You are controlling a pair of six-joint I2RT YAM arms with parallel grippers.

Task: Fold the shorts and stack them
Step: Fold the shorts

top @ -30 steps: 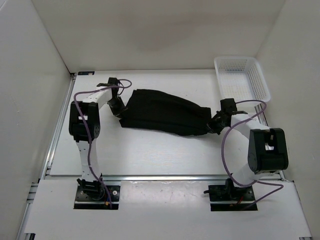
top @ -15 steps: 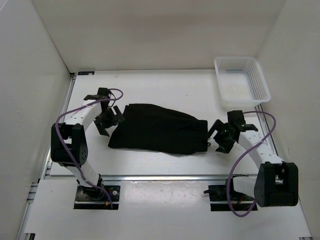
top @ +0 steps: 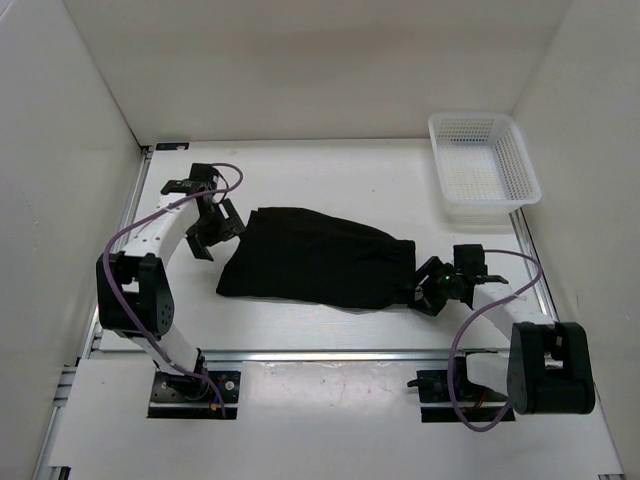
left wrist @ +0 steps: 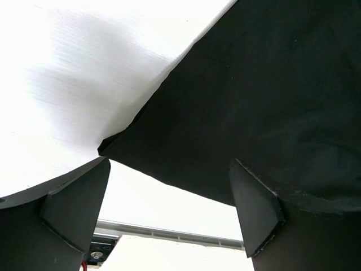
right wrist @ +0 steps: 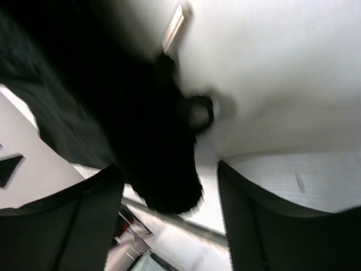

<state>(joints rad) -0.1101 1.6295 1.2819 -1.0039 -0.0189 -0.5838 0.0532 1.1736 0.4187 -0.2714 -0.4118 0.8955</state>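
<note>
While the shorts (top: 318,257) lie loose between left end effector (top: 213,235) and right end effector (top: 430,288), both parted and empty, I judge folding unfinished, stacking unstarted.

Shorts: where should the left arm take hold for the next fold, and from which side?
Pinch the near left corner, coming in from the left. The shorts lie flat, and that corner sticks out as a thin free edge right beside the open left fingers.
</note>
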